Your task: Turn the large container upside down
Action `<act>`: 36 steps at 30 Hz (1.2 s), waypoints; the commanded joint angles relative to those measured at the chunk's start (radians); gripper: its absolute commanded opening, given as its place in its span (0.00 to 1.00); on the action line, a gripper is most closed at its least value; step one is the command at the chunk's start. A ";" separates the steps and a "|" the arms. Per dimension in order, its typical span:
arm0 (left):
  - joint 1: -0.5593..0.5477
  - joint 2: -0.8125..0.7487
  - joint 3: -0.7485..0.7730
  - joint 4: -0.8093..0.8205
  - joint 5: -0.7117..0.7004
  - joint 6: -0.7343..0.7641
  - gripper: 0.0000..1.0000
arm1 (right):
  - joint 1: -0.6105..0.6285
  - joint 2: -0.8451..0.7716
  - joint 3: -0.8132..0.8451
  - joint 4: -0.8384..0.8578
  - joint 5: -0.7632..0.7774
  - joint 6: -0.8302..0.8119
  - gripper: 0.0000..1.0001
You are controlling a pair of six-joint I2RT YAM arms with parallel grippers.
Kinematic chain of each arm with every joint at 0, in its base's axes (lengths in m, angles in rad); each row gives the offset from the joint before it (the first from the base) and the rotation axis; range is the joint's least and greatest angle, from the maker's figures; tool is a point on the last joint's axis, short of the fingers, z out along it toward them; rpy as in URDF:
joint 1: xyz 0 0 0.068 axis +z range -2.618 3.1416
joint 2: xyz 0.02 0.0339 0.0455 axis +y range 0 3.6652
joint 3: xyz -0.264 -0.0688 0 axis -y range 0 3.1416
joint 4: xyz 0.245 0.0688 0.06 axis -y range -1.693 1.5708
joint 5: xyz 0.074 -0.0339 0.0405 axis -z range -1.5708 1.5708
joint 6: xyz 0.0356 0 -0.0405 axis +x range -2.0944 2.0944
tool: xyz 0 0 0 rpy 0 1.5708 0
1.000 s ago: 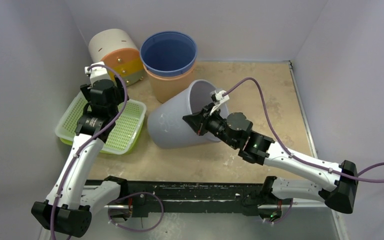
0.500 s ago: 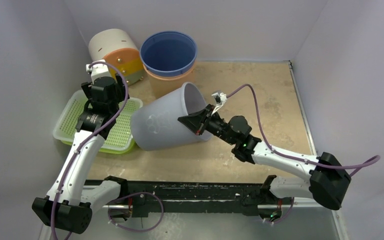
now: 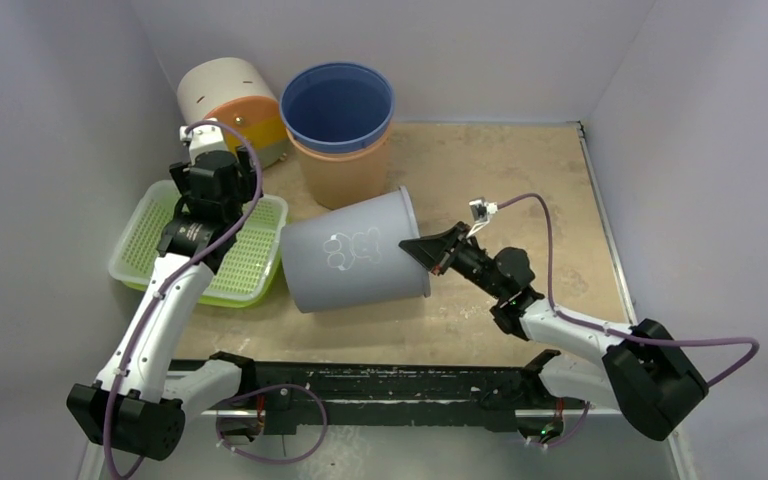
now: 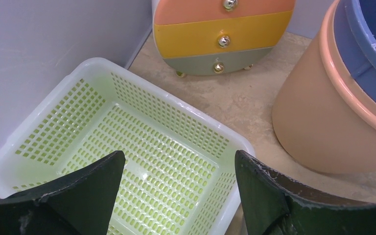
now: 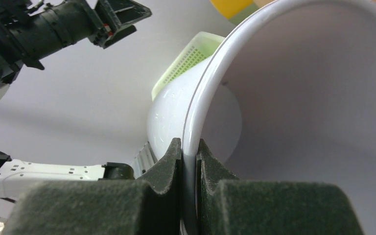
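Tan tabletop (image 3: 520, 170) | large container (image 3: 355, 262) on side, bear print | right tool (image 5: 189, 164) pinching rim | left tool (image 4: 178, 161) spread wide

Top: overhead, downward. Left wrist: close over basket (image 4: 166, 120), shared with top. Right wrist: at container (image 5: 313, 107) rim.

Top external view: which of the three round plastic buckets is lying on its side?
The pale grey plastic bucket with the bear print, rim pinched by the right gripper. The blue bucket and orange bucket stand upright, nested, behind it.
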 commanded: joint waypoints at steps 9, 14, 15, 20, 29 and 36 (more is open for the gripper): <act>-0.015 0.017 0.029 0.039 -0.008 0.005 0.79 | -0.107 0.026 -0.026 0.198 -0.292 0.100 0.00; -0.017 0.009 0.038 0.037 -0.021 0.010 0.79 | -0.107 0.169 0.026 0.599 -0.343 0.293 0.00; -0.017 0.010 0.042 0.036 -0.022 0.011 0.79 | -0.107 0.227 0.042 0.723 -0.351 0.351 0.00; -0.019 0.024 0.079 0.016 -0.034 0.026 0.79 | -0.102 0.434 0.120 0.955 -0.377 0.470 0.00; -0.020 0.035 0.084 0.011 -0.050 0.035 0.79 | -0.240 0.526 0.070 0.952 -0.423 0.492 0.00; -0.020 0.043 0.077 0.019 -0.056 0.035 0.79 | -0.474 0.533 -0.040 0.950 -0.624 0.523 0.00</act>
